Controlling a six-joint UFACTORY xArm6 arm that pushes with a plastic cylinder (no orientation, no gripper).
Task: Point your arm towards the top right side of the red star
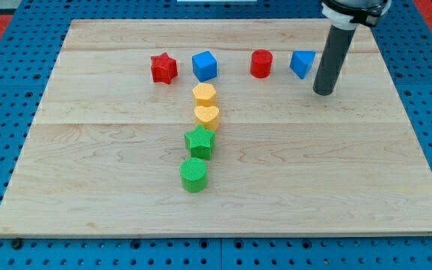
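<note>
Red star (163,67) sits toward the view's top-left part of the wooden worktop (111,172), flat on its base, upright, apart from every neighbour. Just to the star's right, view-wise: blue cube (205,65), near but not touching. Further right of the star, in the same row: red cylinder (261,64), then blue triangular block (302,64). Below and to the right of the star, a column running toward the view's bottom: yellow hexagon (204,94), yellow heart (207,115), green star (199,140), green cylinder (193,175).

My tip (323,91) rests well to the right of the star, beyond the red cylinder, just beside the blue triangular block on that block's right and slightly lower. No pincer on this rig: only a straight dark rod, so no open or closed state to report, nothing gripped.

Handling, as a judgement: star looks like a small rigid plastic piece, light, hard, not fragile, likely to slide easily on smooth wood and to spin if nudged on one of its points. No grasping possible or needed; only an approach to the spot above and right of the star. Narrow gap there between star and blue cube, so risk of bumping either. Safest route probably along the view's top edge, above the row.
</note>
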